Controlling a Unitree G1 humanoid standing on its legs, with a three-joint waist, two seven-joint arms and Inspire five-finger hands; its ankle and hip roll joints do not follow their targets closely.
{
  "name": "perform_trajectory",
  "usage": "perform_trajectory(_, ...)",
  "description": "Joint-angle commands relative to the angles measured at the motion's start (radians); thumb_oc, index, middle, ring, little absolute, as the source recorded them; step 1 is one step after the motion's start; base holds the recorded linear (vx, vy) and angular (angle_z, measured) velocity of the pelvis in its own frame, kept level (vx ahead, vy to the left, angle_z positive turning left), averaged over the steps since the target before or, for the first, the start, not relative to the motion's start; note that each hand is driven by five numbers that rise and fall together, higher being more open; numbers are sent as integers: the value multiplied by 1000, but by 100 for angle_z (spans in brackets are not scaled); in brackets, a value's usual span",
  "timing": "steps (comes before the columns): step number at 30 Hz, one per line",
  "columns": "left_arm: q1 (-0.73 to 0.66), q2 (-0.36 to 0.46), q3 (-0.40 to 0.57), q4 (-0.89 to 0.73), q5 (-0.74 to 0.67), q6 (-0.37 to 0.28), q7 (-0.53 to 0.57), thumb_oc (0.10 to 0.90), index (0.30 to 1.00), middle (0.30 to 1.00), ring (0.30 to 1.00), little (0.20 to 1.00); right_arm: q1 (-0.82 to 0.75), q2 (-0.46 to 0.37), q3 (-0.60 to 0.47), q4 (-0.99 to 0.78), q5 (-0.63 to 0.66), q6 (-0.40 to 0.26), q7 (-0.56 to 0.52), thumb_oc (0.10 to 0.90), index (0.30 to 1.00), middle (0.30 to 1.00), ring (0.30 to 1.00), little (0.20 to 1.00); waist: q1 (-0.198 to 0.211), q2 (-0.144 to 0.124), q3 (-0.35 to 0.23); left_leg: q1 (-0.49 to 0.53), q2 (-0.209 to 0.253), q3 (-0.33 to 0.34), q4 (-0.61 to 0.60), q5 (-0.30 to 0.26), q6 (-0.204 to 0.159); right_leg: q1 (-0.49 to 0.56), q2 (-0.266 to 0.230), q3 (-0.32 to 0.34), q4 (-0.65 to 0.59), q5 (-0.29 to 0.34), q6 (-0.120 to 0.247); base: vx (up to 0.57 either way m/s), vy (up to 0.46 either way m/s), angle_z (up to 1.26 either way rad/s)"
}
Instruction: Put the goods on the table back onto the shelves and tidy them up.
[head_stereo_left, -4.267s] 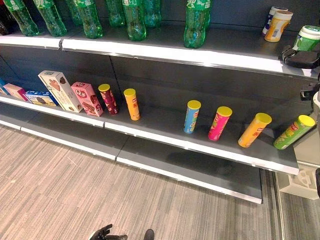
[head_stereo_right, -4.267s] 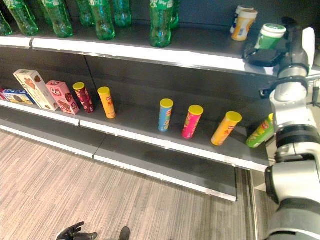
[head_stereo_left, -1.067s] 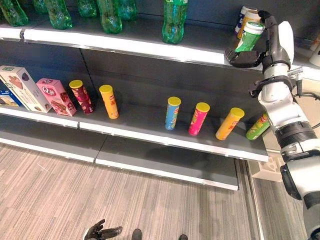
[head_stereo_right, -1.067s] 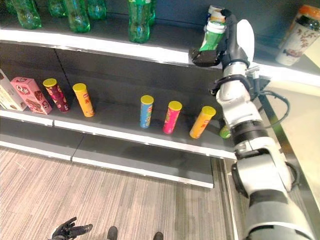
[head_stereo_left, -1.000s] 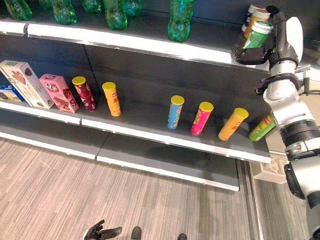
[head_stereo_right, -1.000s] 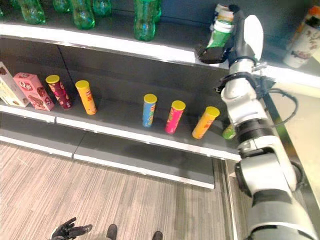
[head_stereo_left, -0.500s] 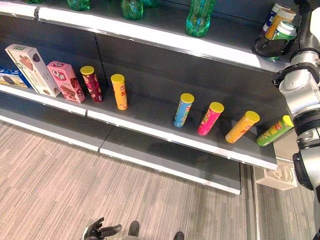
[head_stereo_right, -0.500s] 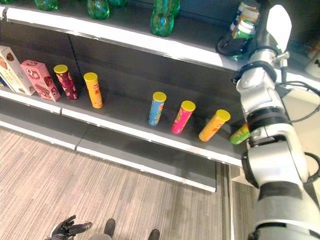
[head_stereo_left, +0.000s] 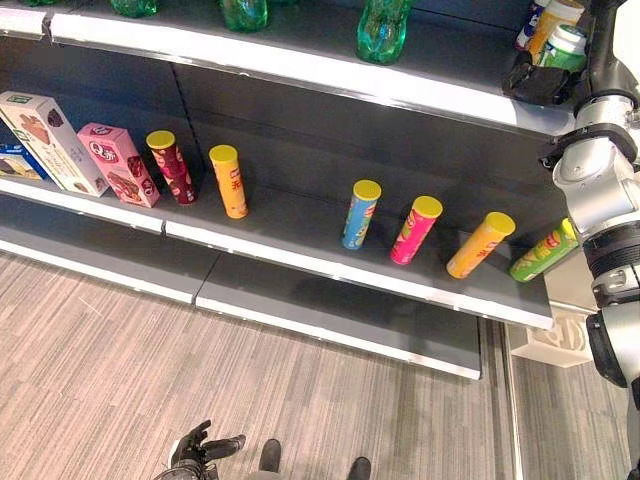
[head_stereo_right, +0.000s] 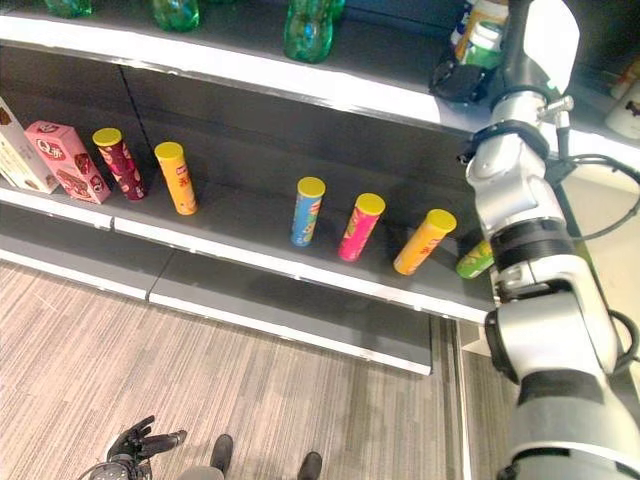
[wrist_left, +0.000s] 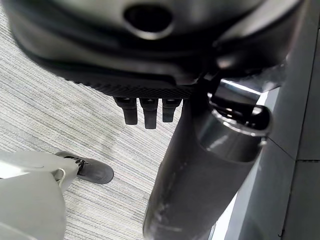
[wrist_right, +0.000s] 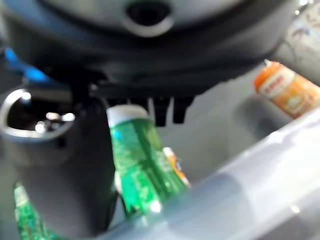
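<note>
My right hand (head_stereo_left: 540, 80) reaches up to the right end of the top shelf (head_stereo_left: 300, 62). It is open around a green can with a white lid (head_stereo_left: 566, 46). The can stands upright on the shelf, close to a white and orange bottle (head_stereo_left: 556, 14). In the right wrist view the green can (wrist_right: 142, 165) sits between the thumb (wrist_right: 55, 165) and the fingers (wrist_right: 165, 107). My left hand (head_stereo_left: 197, 447) hangs low over the floor, open and holding nothing.
Green soda bottles (head_stereo_left: 382, 16) stand along the top shelf. On the middle shelf (head_stereo_left: 330, 265) lean several chip tubes, among them a blue one (head_stereo_left: 359, 214), a pink one (head_stereo_left: 415, 229) and a yellow one (head_stereo_left: 479, 244). Snack boxes (head_stereo_left: 118, 164) stand at its left end.
The view has shifted. My right hand has moved the green can from a tilt at the shelf's front edge further in, and it now stands upright beside the orange bottle.
</note>
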Motion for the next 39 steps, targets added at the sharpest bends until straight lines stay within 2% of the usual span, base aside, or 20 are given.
perform_trajectory(1,-22,64,-17,-8,-6,-44,30,800,900,900,900,900,-45,-64,32,-45,-59,-10,-50,800,900,900,900,900,0,-48,-33,37,8,108,3,-47,-24,84,-83,16,7,-27,103,6,-7,-3)
perform_trajectory(9,-20,62,-19,-5,-5,-44,32,800,900,900,900,900,-39,-55,26,-41,-38,-16,-46,800,900,900,900,900,-3,-40,-33,40,11,111,3,-47,-25,85,-81,19,7,-30,101,1,-4,-1)
perform_trajectory(12,-20,61,-17,1,-1,-43,31,800,900,900,900,900,-20,-45,16,-77,1,-44,-33,800,900,900,900,900,-3,-39,-34,43,12,112,3,-47,-25,86,-80,22,7,-32,101,0,0,0)
perform_trajectory(15,-18,59,-12,13,8,-39,20,800,900,900,900,900,11,-58,-8,-167,84,-107,-15,800,900,900,900,900,-3,-38,-36,43,13,112,3,-47,-26,87,-78,21,7,-35,101,0,0,0)
perform_trajectory(16,-16,57,-9,18,10,-39,17,800,900,900,900,900,40,-71,-34,-247,120,-141,-11,800,900,900,900,900,-4,-35,-38,43,14,112,3,-47,-26,88,-78,19,7,-37,101,0,0,0)
perform_trajectory(20,-12,54,0,20,15,-35,14,800,900,900,900,900,102,-94,-93,-370,110,-164,-23,800,900,900,900,900,-7,-33,-40,47,14,115,3,-50,-25,89,-77,21,7,-38,102,0,0,0)
perform_trajectory(21,-8,50,12,18,21,-34,14,800,900,900,900,900,150,-119,-141,-466,78,-178,-40,800,900,900,900,900,-16,-29,-43,49,14,118,3,-53,-24,90,-77,25,7,-40,102,0,0,0)
perform_trajectory(24,-12,44,21,20,35,-29,18,800,900,900,900,900,235,-136,-241,-609,55,-201,-64,800,900,900,900,900,-29,-25,-48,54,15,122,3,-58,-23,90,-76,28,7,-41,103,4,1,-2)
perform_trajectory(27,-10,43,22,17,40,-29,20,800,900,900,900,900,294,-129,-312,-684,54,-218,-77,800,900,900,900,900,-34,-27,-52,57,16,126,3,-60,-22,90,-75,33,7,-42,104,5,3,-8)
perform_trajectory(29,-14,38,28,16,55,-26,20,800,900,900,900,900,349,-159,-379,-774,12,-224,-96,800,900,900,900,900,-53,-30,-57,63,19,134,3,-65,-21,87,-75,42,7,-41,106,11,10,-10)
perform_trajectory(32,-18,38,26,14,63,-24,23,800,900,900,900,900,388,-168,-425,-824,-2,-225,-103,800,900,900,900,900,-58,-34,-62,66,20,139,3,-69,-21,85,-74,49,7,-42,107,4,5,-8)
perform_trajectory(34,-25,34,32,15,69,-23,24,800,900,900,900,900,413,-193,-470,-873,-22,-227,-124,800,900,900,900,900,-75,-35,-70,72,21,147,3,-73,-19,84,-74,60,7,-40,108,5,9,-14)
perform_trajectory(39,-29,27,29,20,73,-22,24,800,900,900,900,900,484,-172,-557,-967,30,-265,-120,800,900,900,900,900,-96,-34,-79,84,21,165,3,-81,-14,79,-74,83,7,-35,109,0,25,-18)
